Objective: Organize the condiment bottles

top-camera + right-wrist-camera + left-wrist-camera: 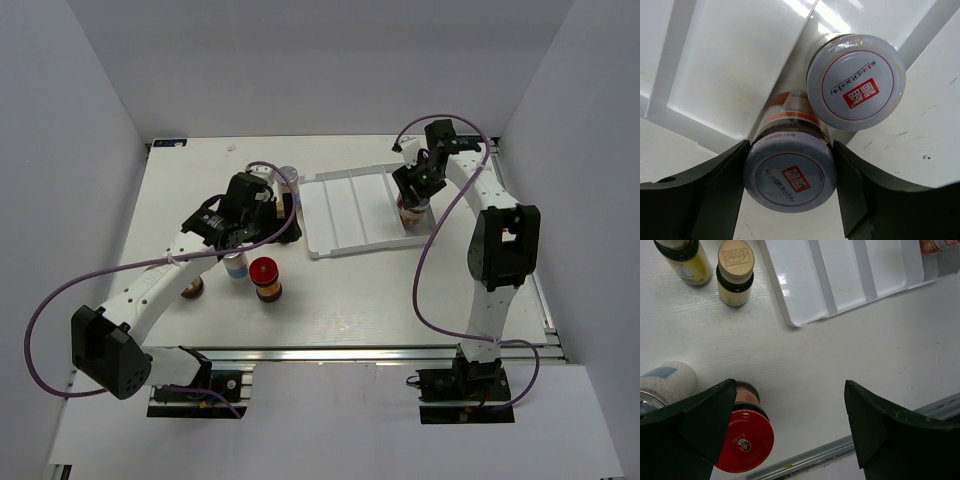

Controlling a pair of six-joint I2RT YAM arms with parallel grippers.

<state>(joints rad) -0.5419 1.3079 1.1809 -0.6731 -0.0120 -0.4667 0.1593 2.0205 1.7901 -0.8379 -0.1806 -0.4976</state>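
Our right tool (789, 150) grips one white-lidded jar (790, 179) upright; its twin (856, 82) stands just beside, upper right, in the tray (725, 65); our left tool (789, 387) hangs released.

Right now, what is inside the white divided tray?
In the tray, the rightmost compartment holds one white-lidded jar; the right gripper clasps a second jar beside it. Other compartments look bare. The second jar's base is hidden, so whether it rests inside is unclear.
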